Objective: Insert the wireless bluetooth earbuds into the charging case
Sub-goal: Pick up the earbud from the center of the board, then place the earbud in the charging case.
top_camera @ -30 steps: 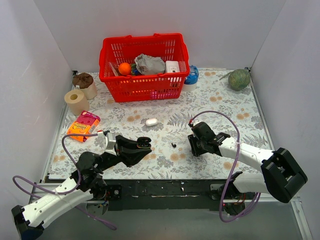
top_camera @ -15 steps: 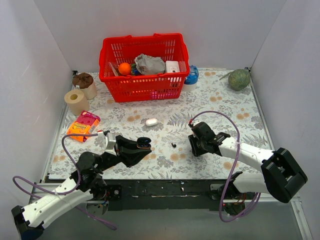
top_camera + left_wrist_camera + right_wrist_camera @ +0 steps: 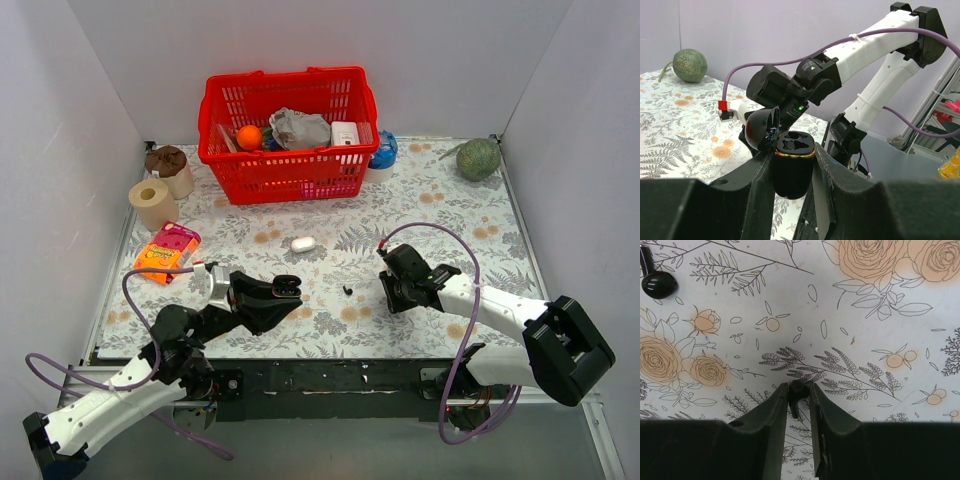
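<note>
A table covered in white cloth printed with orange roses and grey ferns (image 3: 440, 215) fills the walled workspace. A red plastic mesh basket (image 3: 290, 165) stands at its far side, holding an orange, a crumpled grey bundle and a white box. In the far right corner lies a round green melon (image 3: 478, 158). Near the left wall stand a cream roll of toilet paper (image 3: 152, 203) and, nearer the arms, a flat orange and pink packet (image 3: 167, 250). A small white pill-shaped case (image 3: 303, 243) rests on the cloth between the basket and the two arms. The left gripper (image 3: 793, 160) is raised above the near left part of the table, its fingers clamped on the glossy black rounded charging case (image 3: 792, 172). The case is held upright with its hinged lid swung open, showing a gold-toned rim and two moulded wells. The right gripper (image 3: 797, 388) sits low over the cloth near the table's middle, pointing down, and pinches one tiny black earbud (image 3: 799, 390) between its narrowed fingertips, right at the cloth. The other tiny black earbud (image 3: 657, 284) lies loose on the cloth between the two grippers, near the right one and apart from both the fingers and the charging case.
</note>
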You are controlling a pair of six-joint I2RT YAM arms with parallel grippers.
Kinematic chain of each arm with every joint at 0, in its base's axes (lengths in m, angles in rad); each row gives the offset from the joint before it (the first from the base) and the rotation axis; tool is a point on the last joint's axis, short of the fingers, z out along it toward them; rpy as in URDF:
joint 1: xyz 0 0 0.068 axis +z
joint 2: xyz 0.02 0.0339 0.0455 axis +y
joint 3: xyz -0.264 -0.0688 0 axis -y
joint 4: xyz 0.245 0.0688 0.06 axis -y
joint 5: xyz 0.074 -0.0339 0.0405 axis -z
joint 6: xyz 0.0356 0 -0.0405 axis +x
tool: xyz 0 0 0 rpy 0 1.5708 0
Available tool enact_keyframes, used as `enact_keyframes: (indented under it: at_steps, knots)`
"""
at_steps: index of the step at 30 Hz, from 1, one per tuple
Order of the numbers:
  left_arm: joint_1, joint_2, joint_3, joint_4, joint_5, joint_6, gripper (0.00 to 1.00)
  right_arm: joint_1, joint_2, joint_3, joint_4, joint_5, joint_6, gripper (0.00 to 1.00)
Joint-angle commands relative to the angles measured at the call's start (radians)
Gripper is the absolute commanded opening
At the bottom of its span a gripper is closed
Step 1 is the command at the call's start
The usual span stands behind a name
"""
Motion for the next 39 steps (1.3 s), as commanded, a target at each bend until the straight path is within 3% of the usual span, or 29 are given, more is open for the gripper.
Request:
enact_keyframes:
  at_steps: [1,5,9,15,20,33,39]
  knots:
    - [0.0,-0.024,-0.004,0.0,-0.001,-0.003,0.0,0.002,0.021,0.009,-0.064,-0.035,0.015,0.29]
    - [0.0,-0.019,-0.004,0.0,0.002,-0.001,0.0,0.002,0.015,0.011,-0.062,-0.035,0.015,0.18]
    - [0.0,-0.021,-0.001,0.002,0.002,0.002,0.0,0.001,-0.018,0.011,-0.046,-0.03,0.016,0.01]
    - [0.0,-0.018,0.005,0.021,-0.01,0.023,0.0,0.001,-0.261,0.009,0.118,-0.125,0.01,0.01]
    - [0.0,0.025,0.023,0.089,-0.033,0.069,0.0,0.002,-0.423,0.151,0.253,-0.203,-0.005,0.01]
    - [0.0,0.405,0.191,0.438,-0.018,0.244,0.0,0.007,-0.354,0.572,0.438,-0.469,-0.039,0.01]
    - [0.0,0.582,0.283,0.609,0.024,0.275,0.0,0.048,-0.303,0.639,0.527,-0.542,-0.031,0.01]
